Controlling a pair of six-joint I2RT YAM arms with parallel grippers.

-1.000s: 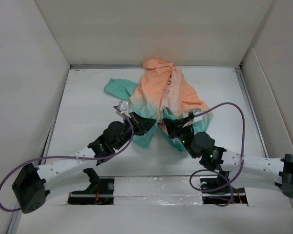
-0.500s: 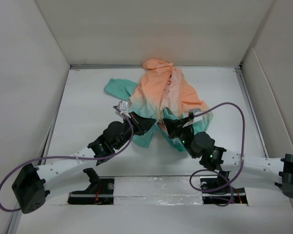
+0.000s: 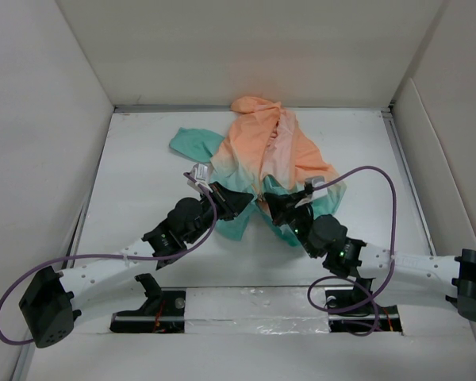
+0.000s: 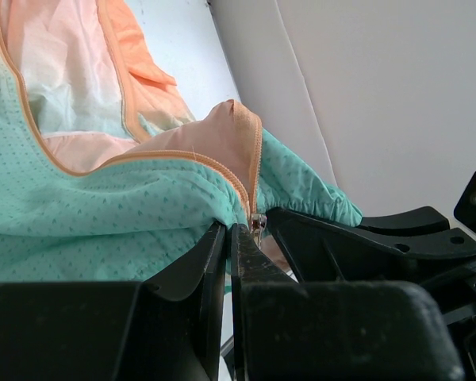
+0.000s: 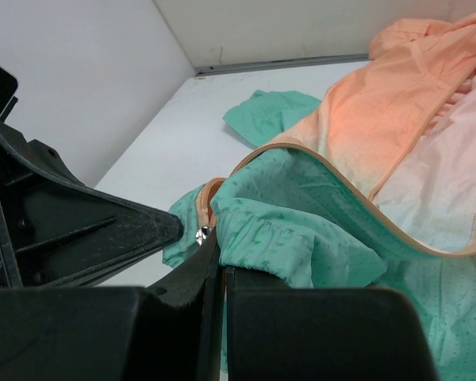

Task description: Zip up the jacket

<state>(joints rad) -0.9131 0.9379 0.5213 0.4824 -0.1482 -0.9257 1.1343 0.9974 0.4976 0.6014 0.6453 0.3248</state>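
Observation:
The jacket (image 3: 274, 155) lies open on the white table, with the peach hood at the far side and the teal hem towards me. My left gripper (image 3: 239, 202) is shut on the teal hem by the orange zipper trim; in the left wrist view (image 4: 228, 232) a small metal zipper piece (image 4: 258, 222) sits just beyond the tips. My right gripper (image 3: 272, 206) is shut on the other teal hem edge, seen in the right wrist view (image 5: 216, 248) beside the same metal piece (image 5: 202, 233). The two grippers almost touch. The pink lining (image 4: 55, 71) shows.
White walls enclose the table on the left (image 3: 40, 159), back and right. A teal sleeve (image 3: 192, 143) spreads to the jacket's left. Purple cables (image 3: 381, 178) loop over both arms. The left gripper's finger (image 5: 87, 230) fills the left of the right wrist view.
The right arm has hardly moved. Both grippers keep their hold on the hem, and the jacket has not visibly shifted.

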